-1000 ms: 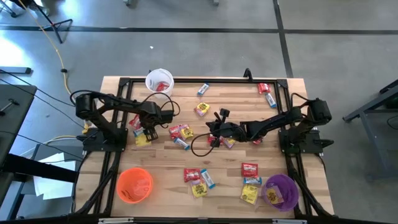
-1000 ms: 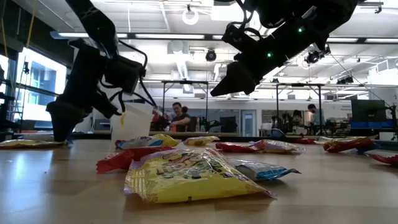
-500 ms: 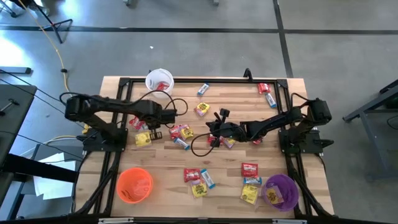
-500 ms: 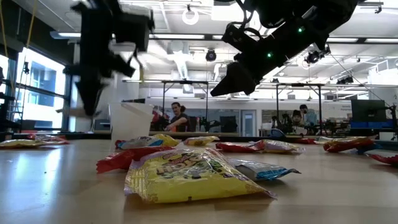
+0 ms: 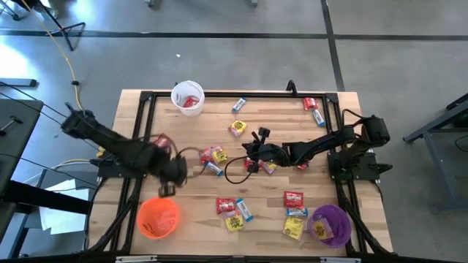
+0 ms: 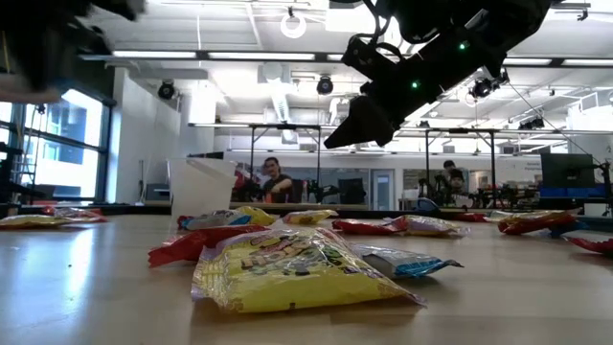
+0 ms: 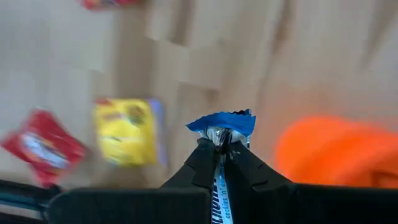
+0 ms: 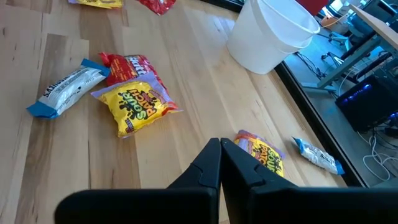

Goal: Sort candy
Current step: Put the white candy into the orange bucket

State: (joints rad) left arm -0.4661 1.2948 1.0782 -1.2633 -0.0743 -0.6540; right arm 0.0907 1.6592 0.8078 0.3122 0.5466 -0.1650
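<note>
the left gripper is clamped on the end of a slim blue-and-white bar, carried above the table's near left part just beside the orange cup. pinched only by its tip, the bar could slip or swing and land outside the rim on release. the right gripper hangs closed and empty over mid-table.

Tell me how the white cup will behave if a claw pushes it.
The white cup stands upright, tall and thin-walled, so it is probably light and would slide easily on the smooth wooden table. A push near its rim may well tip it, spilling the red candy inside.
</note>
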